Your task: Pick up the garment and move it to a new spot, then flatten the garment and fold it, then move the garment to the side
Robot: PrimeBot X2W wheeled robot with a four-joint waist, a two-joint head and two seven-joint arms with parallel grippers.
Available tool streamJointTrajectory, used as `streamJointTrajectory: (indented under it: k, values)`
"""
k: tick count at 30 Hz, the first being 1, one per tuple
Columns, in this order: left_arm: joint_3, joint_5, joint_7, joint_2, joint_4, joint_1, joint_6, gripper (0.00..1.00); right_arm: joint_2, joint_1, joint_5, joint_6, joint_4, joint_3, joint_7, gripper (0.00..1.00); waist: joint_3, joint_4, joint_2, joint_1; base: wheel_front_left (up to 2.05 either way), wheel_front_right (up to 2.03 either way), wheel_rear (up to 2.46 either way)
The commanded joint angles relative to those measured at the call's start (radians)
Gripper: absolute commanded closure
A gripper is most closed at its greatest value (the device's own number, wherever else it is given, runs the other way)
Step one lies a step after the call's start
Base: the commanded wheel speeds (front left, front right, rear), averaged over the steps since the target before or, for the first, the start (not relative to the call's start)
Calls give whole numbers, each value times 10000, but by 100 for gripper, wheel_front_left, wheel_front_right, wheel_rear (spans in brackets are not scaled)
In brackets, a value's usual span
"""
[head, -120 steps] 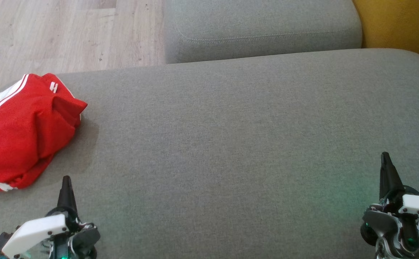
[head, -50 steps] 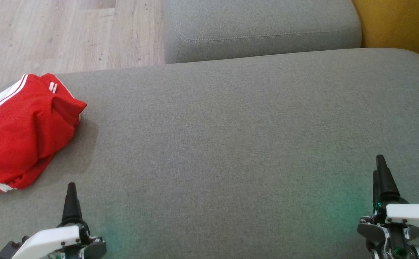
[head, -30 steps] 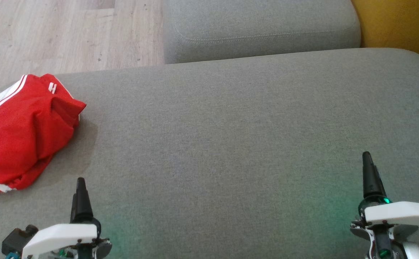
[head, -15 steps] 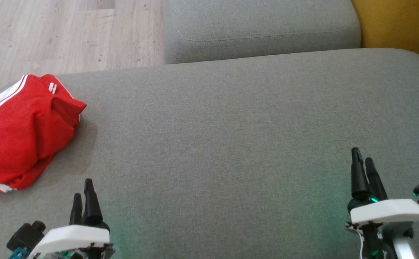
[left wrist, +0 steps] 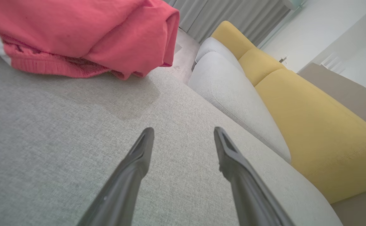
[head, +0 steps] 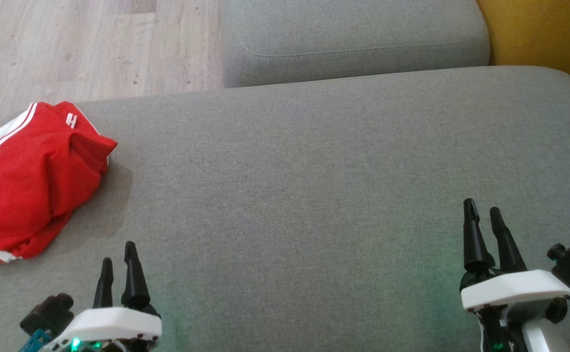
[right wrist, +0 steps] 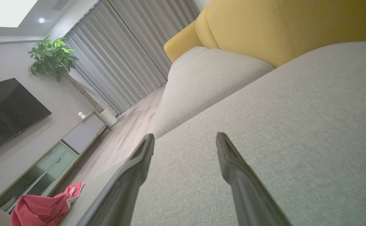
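The garment (head: 30, 181) is red with white stripes and lies bunched at the far left of the grey seat cushion (head: 314, 171). From the left wrist the garment (left wrist: 76, 34) fills the upper left, and from the right wrist the garment (right wrist: 44, 207) is small at the lower left. My left gripper (head: 117, 252) stands open at the lower left, to the right of and nearer than the garment, with nothing between its fingers (left wrist: 139, 153). Low on the right, my right gripper (head: 483, 210) is open and holds nothing.
A second grey cushion (head: 358, 39) lies beyond the seat, with a yellow backrest (head: 544, 34) at the top right. Wooden floor (head: 84, 44) lies past the cushion's far left edge. A TV (right wrist: 7, 113), a cabinet (right wrist: 54, 150) and a plant (right wrist: 52, 59) stand across the room.
Both grippers have turned about their wrists, so two separate fingers now show on each. The left gripper shifted right, the right gripper shifted left. The garment has not moved.
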Motion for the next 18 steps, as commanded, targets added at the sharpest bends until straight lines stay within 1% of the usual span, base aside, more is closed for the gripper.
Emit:
streamJointTrajectory:
  k: [1, 18]
  values:
    - [108, 397, -153, 195, -289, -187, 33, 0, -157, -181, -432, 45, -406, 213, -164, 0, -4, -4, 0, 0, 0, 0, 0]
    - [-89, 2583, -681, 289, -304, -36, 190, 0, -185, -33, -2582, 56, -478, 490, -695, 0, -41, -39, 0, 0, 0, 0, 0]
